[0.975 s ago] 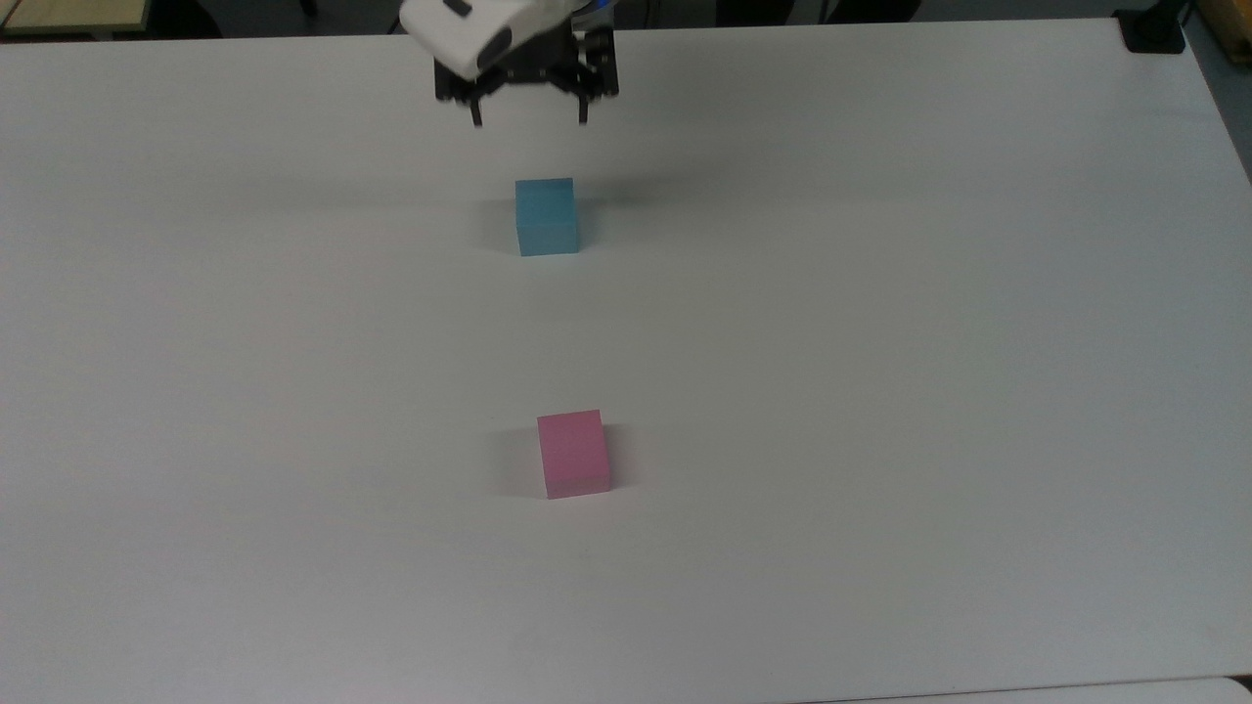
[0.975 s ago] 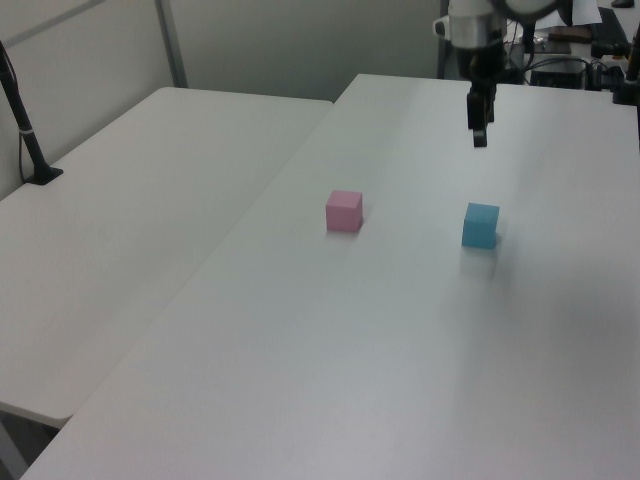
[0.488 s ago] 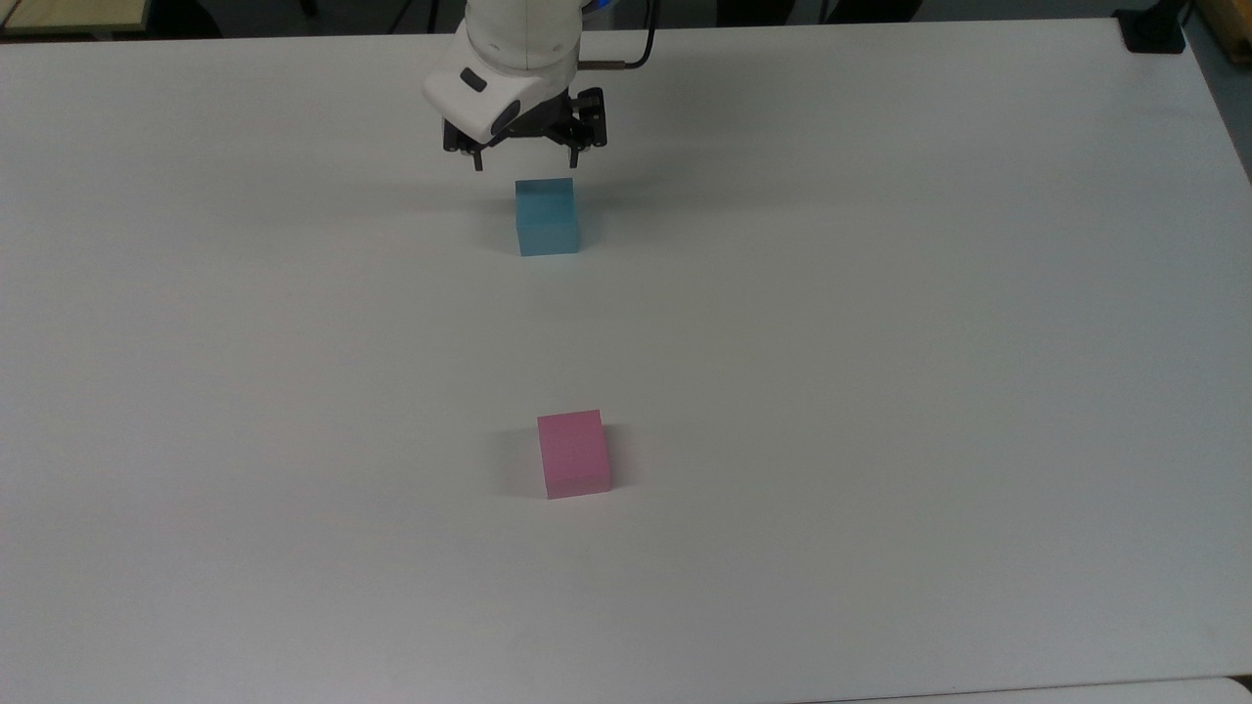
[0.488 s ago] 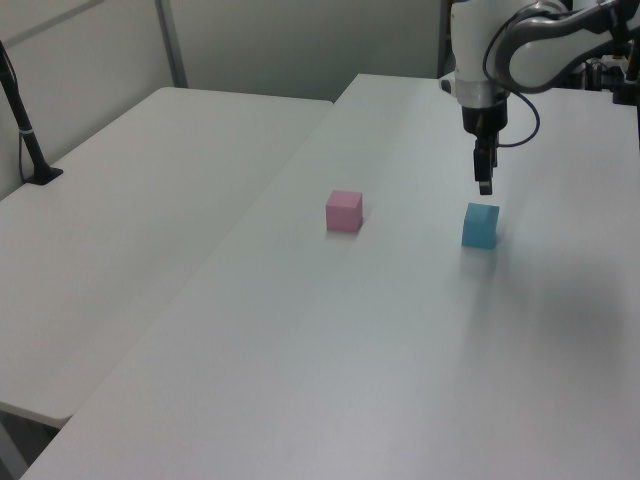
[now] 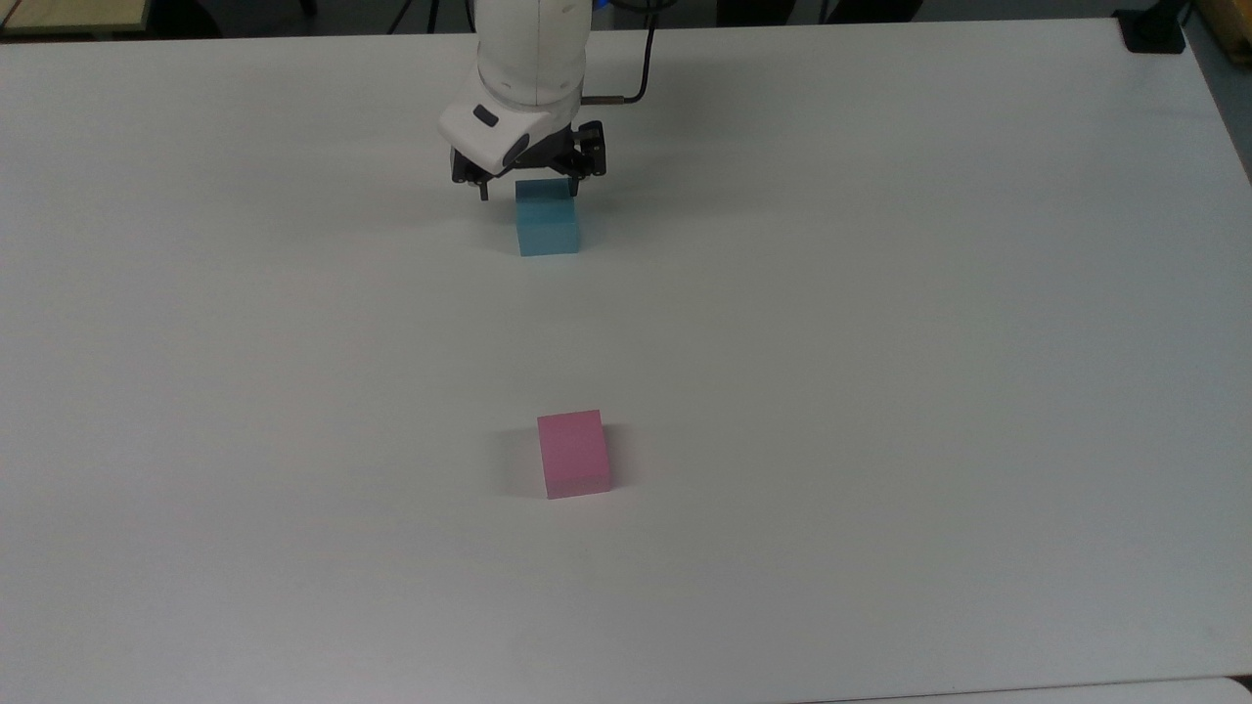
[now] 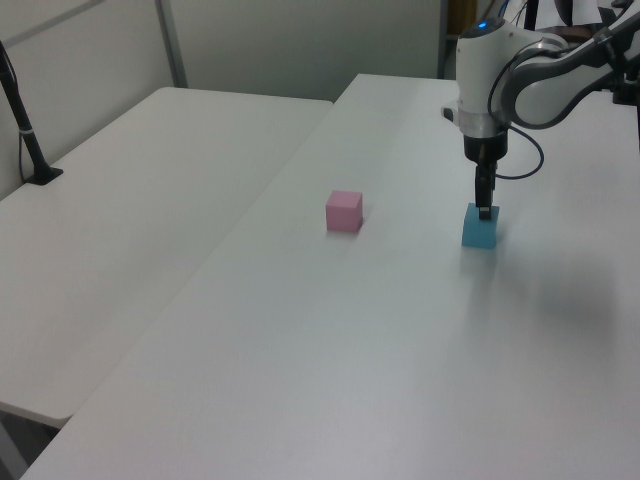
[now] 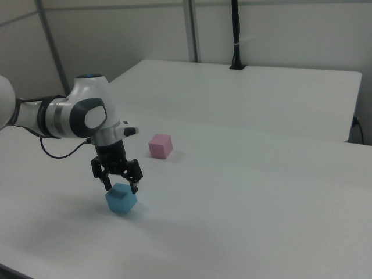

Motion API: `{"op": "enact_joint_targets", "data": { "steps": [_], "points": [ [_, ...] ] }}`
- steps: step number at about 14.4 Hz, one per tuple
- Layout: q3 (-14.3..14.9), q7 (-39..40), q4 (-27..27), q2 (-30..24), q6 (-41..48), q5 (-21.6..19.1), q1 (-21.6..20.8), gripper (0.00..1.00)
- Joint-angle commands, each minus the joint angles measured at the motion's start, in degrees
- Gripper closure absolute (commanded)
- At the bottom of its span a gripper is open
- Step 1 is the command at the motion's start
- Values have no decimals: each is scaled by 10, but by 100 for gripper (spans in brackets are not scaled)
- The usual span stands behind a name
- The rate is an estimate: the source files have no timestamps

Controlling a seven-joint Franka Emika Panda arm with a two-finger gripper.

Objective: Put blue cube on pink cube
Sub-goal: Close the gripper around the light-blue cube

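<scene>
My arm [image 5: 530,49] is cut off by the top view's upper edge, and by the right view's left edge. One finger covers the far right corner of the blue cube [image 5: 547,223] in the top view. In the left view one finger [image 6: 485,197] overlaps the cube's top; the other is behind it. Surface [image 5: 880,391] runs off the top view's left, right and bottom edges.

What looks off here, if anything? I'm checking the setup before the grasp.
Nothing stands out. The blue cube and pink cube both sit flat and apart on the white table, undamaged. The gripper hangs open just above the blue cube, fingers to either side.
</scene>
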State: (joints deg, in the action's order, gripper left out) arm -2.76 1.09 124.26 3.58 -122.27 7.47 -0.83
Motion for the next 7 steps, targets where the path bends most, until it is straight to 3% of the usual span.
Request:
{"op": "enact_joint_targets", "data": {
  "steps": [1, 7],
  "points": [
    [3, -15, 12, 26, -51, 13, -5, 0],
    [3, -18, 8, 51, -71, 15, -14, 0]
  ]
}}
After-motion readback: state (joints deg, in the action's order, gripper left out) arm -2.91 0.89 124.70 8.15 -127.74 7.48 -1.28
